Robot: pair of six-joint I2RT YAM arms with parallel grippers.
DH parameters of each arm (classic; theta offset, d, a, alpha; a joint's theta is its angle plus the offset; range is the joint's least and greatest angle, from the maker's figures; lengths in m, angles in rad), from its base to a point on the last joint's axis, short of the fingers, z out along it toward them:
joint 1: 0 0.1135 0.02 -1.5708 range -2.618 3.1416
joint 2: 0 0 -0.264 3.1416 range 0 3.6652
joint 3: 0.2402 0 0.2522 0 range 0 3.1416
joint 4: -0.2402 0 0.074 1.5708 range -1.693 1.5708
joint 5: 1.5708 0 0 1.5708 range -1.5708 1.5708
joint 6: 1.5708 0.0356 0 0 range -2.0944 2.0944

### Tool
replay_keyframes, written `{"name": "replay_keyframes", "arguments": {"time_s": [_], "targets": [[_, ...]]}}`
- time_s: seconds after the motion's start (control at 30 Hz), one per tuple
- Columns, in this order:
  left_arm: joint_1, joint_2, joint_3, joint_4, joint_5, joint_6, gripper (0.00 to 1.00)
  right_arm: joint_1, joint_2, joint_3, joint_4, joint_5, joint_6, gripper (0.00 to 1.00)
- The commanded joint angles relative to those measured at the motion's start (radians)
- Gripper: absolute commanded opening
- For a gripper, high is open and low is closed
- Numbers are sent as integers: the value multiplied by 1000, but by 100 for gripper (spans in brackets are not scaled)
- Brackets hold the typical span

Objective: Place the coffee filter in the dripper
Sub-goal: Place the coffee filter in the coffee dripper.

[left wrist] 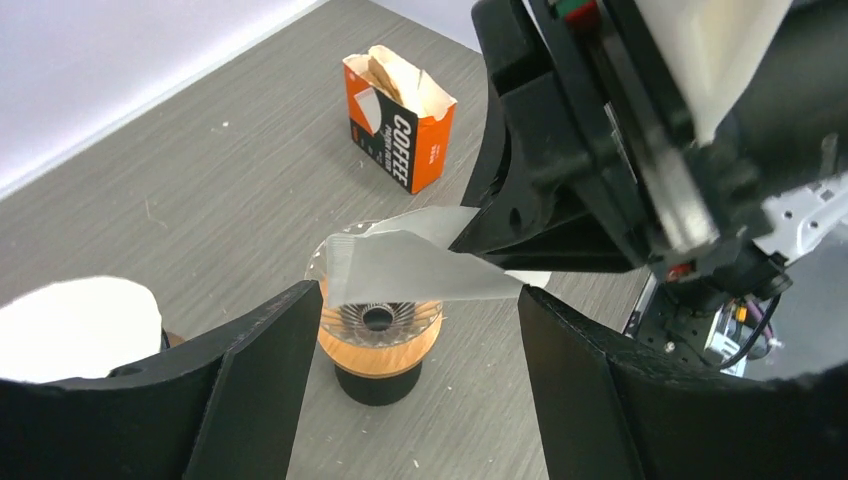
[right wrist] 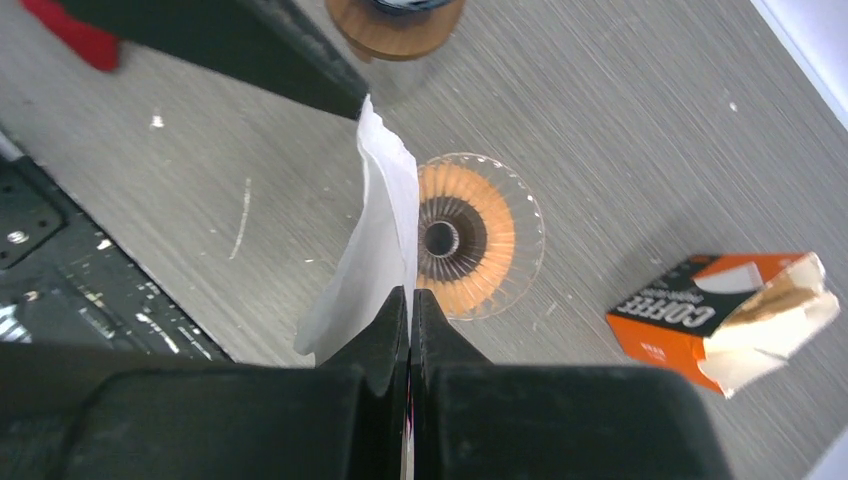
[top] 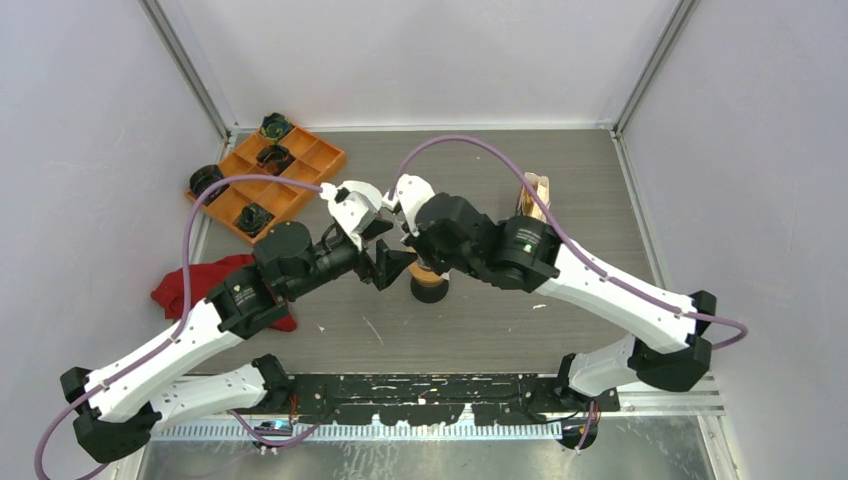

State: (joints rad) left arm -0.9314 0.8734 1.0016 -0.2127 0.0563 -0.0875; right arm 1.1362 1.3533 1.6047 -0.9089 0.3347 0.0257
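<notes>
Two robot arms start at the near edge of the grey wood-look table (top: 500, 330). One crumpled red cloth (top: 190, 285) lies near the left arm.

In the middle, the right gripper (right wrist: 410, 300) is squeezed tight on one white paper coffee filter (right wrist: 375, 240). The filter hangs in the air just over one clear glass dripper with an orange ribbed inside (right wrist: 480, 235). It is not in the dripper. The left gripper (left wrist: 415, 295) is spread wide and holds nothing. In its own view, one black finger (left wrist: 250, 380) shows on each side of the dripper.

Another round brown thing (right wrist: 395, 20) is cut off at the edge, and I cannot tell what it is.

Farther back on the right stands one open orange cardboard box marked COFFEE (left wrist: 405, 140). At the far left is one orange plastic tray (top: 300, 160). There are four small black parts (top: 272, 155), three in it and one at its left edge.
</notes>
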Motion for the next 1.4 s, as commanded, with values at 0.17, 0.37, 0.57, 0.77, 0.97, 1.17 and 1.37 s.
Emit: {"name": "replay_keyframes", "arguments": {"time_s": [0.17, 0.37, 0.57, 0.77, 0.97, 1.17, 1.37], "targets": [[-27, -67, -70, 137, -208, -277, 75, 72, 93, 156, -167, 373, 239, 1], [-34, -64, -90, 155, -239, -401, 76, 95, 148, 240, -251, 456, 355, 1], [-48, -75, -137, 237, -280, -513, 77, 106, 218, 352, -398, 531, 477, 1], [-77, -54, -151, 291, -314, -567, 77, 108, 240, 386, -443, 543, 528, 1], [-136, -26, -134, 300, -411, -556, 77, 108, 263, 413, -470, 542, 541, 1], [-201, -3, -131, 331, -493, -543, 77, 107, 265, 414, -473, 539, 543, 1], [-243, 20, -133, 346, -603, -517, 77, 107, 267, 419, -465, 518, 538, 1]]}}
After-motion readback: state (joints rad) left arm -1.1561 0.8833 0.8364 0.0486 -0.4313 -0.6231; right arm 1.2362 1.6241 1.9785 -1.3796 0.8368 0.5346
